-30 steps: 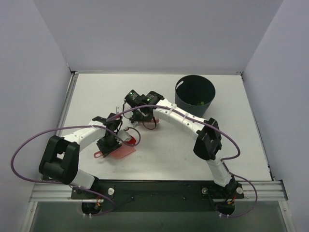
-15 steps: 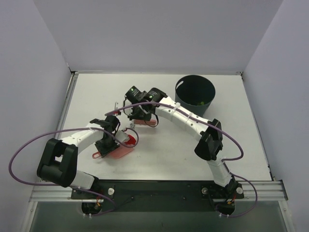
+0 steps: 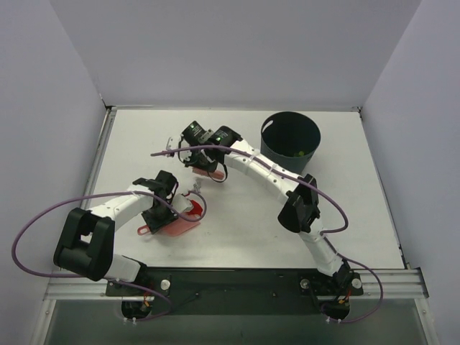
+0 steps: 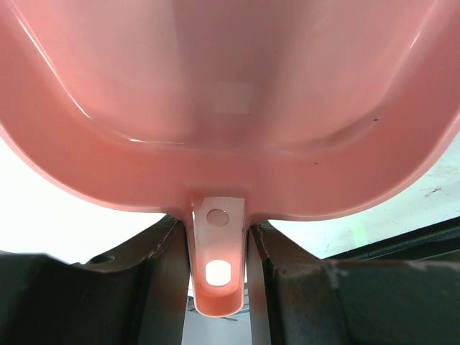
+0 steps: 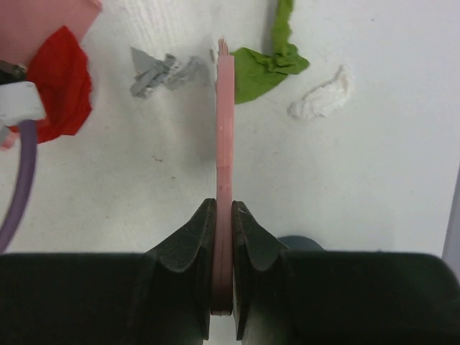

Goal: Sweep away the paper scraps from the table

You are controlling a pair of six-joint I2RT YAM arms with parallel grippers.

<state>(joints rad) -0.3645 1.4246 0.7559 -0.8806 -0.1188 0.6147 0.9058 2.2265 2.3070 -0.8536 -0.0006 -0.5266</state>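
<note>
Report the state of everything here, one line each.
Dustpan, gripped by its handle.
Brush, gripped, tip near the scraps.
Left end effector, shut on dustpan.
Right end effector, shut on brush.
Paper scraps, loose on the table, unswept.
Bin, upright, open, green bit inside.

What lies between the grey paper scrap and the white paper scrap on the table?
In the right wrist view, the pink brush, held in the right gripper, and the green scrap lie between the grey scrap and the white scrap.
</note>
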